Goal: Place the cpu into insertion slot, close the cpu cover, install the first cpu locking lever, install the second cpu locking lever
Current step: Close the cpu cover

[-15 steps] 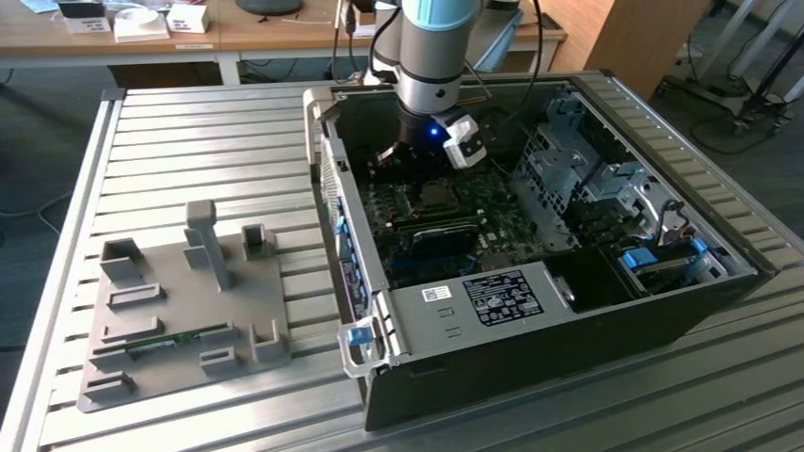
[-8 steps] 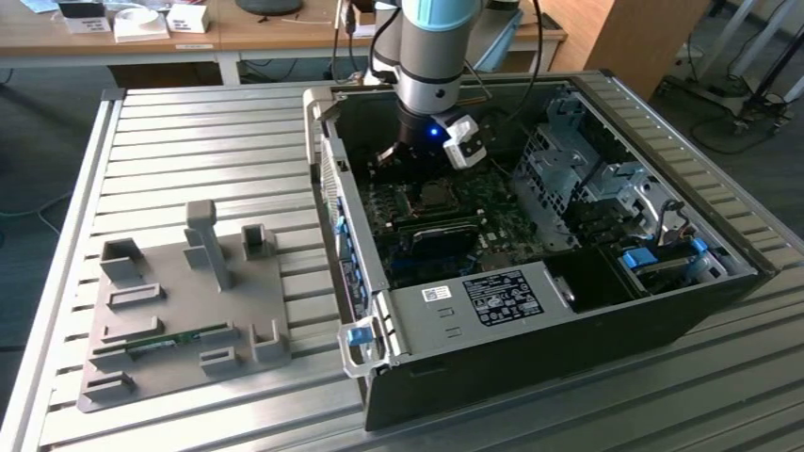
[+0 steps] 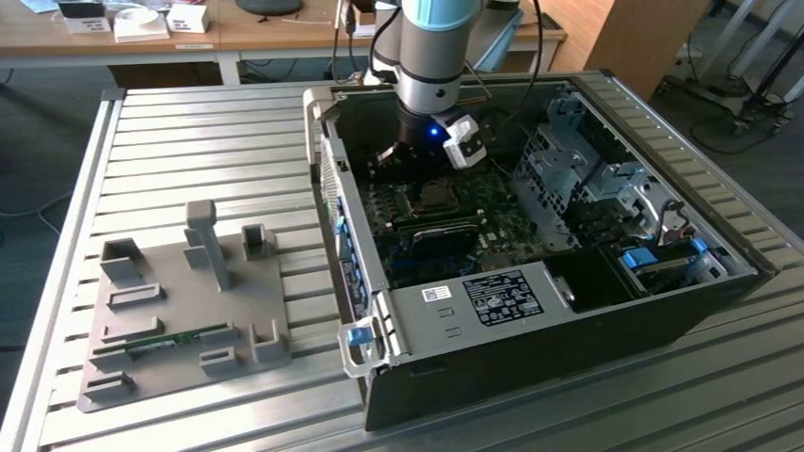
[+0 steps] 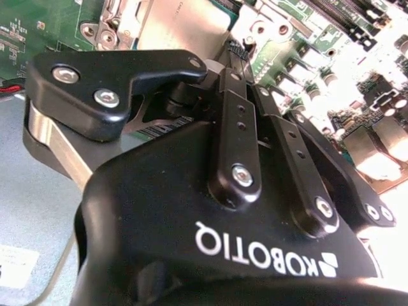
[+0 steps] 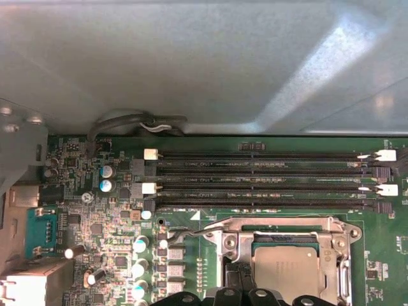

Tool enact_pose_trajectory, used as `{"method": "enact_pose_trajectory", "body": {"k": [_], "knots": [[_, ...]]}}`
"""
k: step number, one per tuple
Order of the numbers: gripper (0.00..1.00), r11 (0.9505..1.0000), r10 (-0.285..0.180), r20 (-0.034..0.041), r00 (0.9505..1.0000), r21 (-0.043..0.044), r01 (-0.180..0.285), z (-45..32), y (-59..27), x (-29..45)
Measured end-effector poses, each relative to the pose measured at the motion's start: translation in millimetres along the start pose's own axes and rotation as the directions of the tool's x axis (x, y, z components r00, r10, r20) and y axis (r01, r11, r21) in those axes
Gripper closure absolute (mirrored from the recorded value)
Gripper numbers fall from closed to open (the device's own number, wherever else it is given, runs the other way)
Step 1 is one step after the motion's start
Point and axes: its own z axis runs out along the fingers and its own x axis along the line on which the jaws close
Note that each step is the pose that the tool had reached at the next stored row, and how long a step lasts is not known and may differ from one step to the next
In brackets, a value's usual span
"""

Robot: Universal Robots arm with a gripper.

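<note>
Just beneath my pincer [image 4: 241,54], seemingly pressed together, sits the cpu [image 5: 287,271]: light, rigid, likely fragile; I'd grip opposite edges only.

Glare whitens the circuit board [image 4: 331,83] beside the gripper [image 4: 239,60], while the computer case [image 3: 540,367] around it lies dim.

The slatted tabletop [image 3: 188,141] carried an open case [image 3: 566,363]. A grey fixture [image 3: 169,315] lay beside it, on the exterior view's left.
</note>
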Motion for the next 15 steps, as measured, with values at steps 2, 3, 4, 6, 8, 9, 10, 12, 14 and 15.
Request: {"method": "enact_pose_trajectory", "body": {"k": [2, 3, 4, 6, 8, 9, 10, 12, 14, 15], "knots": [[0.89, 1.0000, 0.000, -0.0006, 1.0000, 0.0008, 0.000, -0.9, -0.1, 0.0], [0.89, 1.0000, 0.000, -0.0007, 1.0000, 0.0009, 0.000, -1.2, -0.1, 0.1], [0.89, 1.0000, 0.000, -0.0006, 1.0000, 0.0008, 0.000, -1.5, -0.1, 0.0], [0.89, 1.0000, 0.000, -0.0007, 1.0000, 0.0008, 0.000, -2.0, -0.1, 0.0], [0.89, 1.0000, 0.000, -0.0008, 1.0000, 0.0010, 0.000, -2.7, -0.1, 0.0], [0.89, 1.0000, 0.000, -0.0008, 1.0000, 0.0010, 0.000, -3.1, -0.1, 0.0], [0.89, 1.0000, 0.000, -0.0008, 1.0000, 0.0009, 0.000, -3.6, -0.1, -0.1], [0.89, 1.0000, 0.000, -0.0007, 1.0000, 0.0009, 0.000, -5.6, 0.0, -0.2], [0.89, 1.0000, 0.000, -0.0007, 1.0000, 0.0008, 0.000, -8.2, 0.1, -0.3], [0.89, 1.0000, 0.000, -0.0008, 1.0000, 0.0009, 0.000, -9.8, 0.2, -0.4]]}}
